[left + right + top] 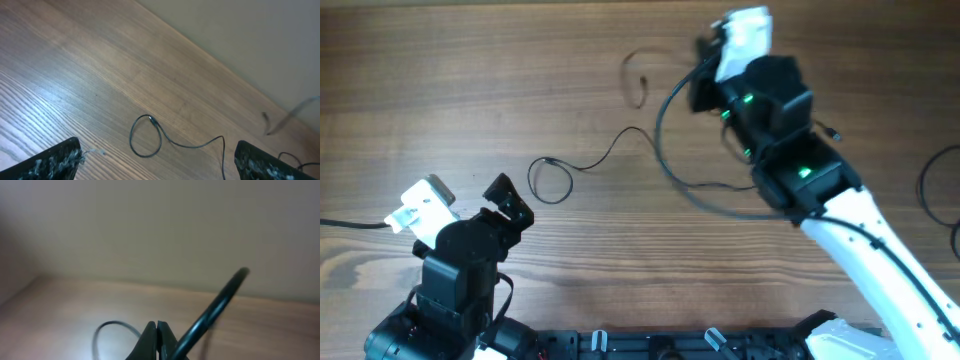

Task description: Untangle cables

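Observation:
A thin dark cable (610,149) lies on the wooden table (440,80), with a small loop and a plug end in front of my left gripper (510,203). That gripper is open and empty. In the left wrist view the loop (192,146) lies between and just ahead of the spread fingers (156,165). My right gripper (704,72) is at the far middle of the table, next to a faint thin cable loop (628,75). In the right wrist view its jaws (157,330) are shut, and a thin cable loop (112,324) leads up to them.
A thick black arm wire (665,160) sweeps in a wide arc below the right arm and crosses the right wrist view (220,300). Another dark cord (932,185) loops at the table's right edge. A black rail (650,345) runs along the front edge.

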